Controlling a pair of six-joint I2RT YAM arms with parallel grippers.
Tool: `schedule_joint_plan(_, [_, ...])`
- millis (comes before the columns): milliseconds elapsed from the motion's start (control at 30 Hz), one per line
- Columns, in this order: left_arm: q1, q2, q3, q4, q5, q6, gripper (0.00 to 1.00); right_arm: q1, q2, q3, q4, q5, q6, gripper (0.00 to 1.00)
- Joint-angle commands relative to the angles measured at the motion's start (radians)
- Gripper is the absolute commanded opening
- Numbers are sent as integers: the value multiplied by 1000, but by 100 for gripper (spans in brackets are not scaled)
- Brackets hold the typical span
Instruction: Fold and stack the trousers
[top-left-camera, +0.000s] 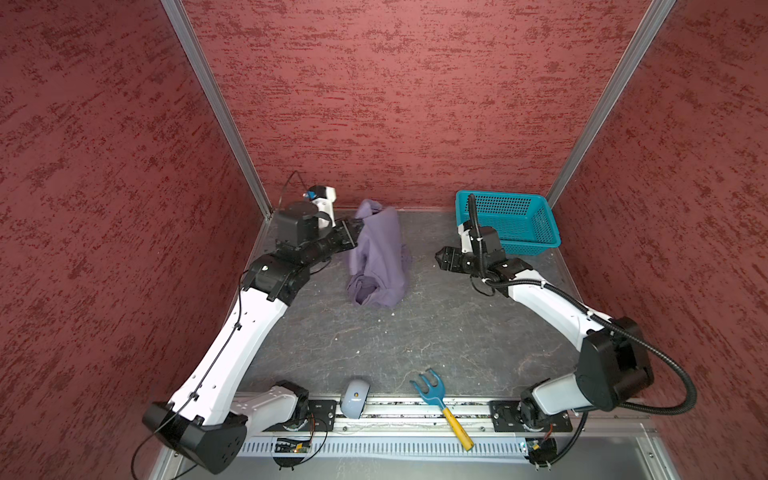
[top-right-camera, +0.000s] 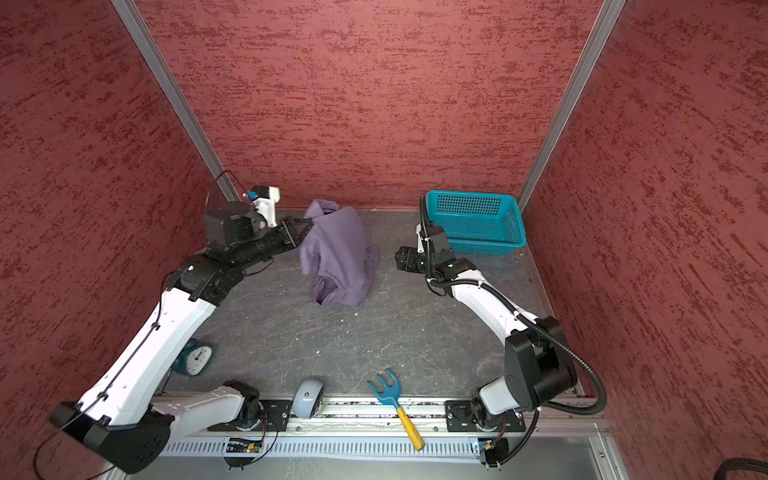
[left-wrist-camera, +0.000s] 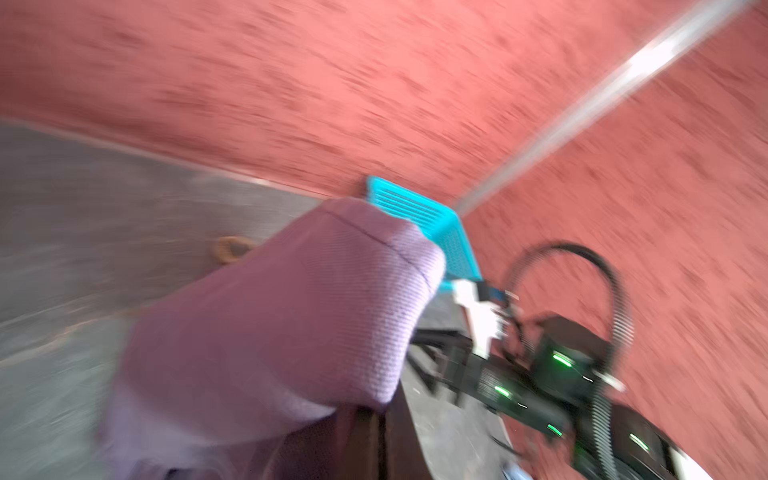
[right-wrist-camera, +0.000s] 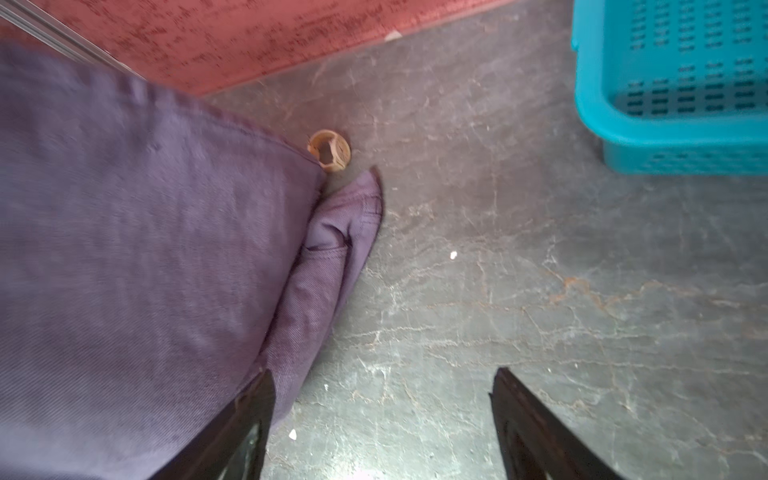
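**1. Pair of soft, muted-lavender cloth trousers** (top-left-camera: 378, 257): held up by the left gripper over the grey marbled table (top-left-camera: 415, 340), toward the far side. Hanging in a long bunched drape. The far end is lifted high in the air and the near end is crumpled on the surface. Shown in both top views (top-right-camera: 338, 253).

**2. Left gripper** (top-left-camera: 353, 233): black, at the far-left edge of the trousers. Jaws closed, pinching the cloth, with the tips buried in fabric. The fabric fills much of the blurred left wrist view (left-wrist-camera: 270, 324).

**3. Right gripper** (right-wrist-camera: 383, 374): just right of the trousers, well above the table. Jaws spread wide and empty, with bare table between them. One finger (right-wrist-camera: 249, 415) overlaps the cloth edge in the right wrist view; whether it touches cannot be told.

**4. Teal perforated plastic basket** (top-left-camera: 528, 245): far-right corner, upright, well apart from the trousers.

**5. Small tan ring** (right-wrist-camera: 329, 150): on the table, just beside the cloth's far-right edge.

**6. Blue plastic hand rake with yellow handle** (top-left-camera: 432, 390): near edge, right of centre, tines pointing far.

**7. Rounded grey computer mouse** (top-left-camera: 353, 399): near edge, left of the hand rake.

**8. Teal round-faced alarm clock** (top-right-camera: 195, 359): near-left, partly behind the left arm.
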Motion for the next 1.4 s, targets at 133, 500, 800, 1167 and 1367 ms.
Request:
schedule_joint_plan(133, [244, -101, -261, -127, -105, -90, 64, 14, 31, -22, 25, 26, 5, 82])
schedule_joint_plan(500, [-59, 117, -147, -52, -164, 18, 89, 49, 142, 52, 33, -8, 24, 79])
schedule_joint_plan(800, [-291, 514, 58, -49, -49, 121, 92, 63, 64, 14, -3, 99, 13, 79])
schedule_joint_plan(1167, [-366, 791, 195, -134, -75, 137, 48, 56, -123, -29, -80, 411, -10, 76])
schedule_joint_plan(1367, [-391, 803, 274, -183, -94, 173, 0, 14, -250, -53, -75, 476, -45, 78])
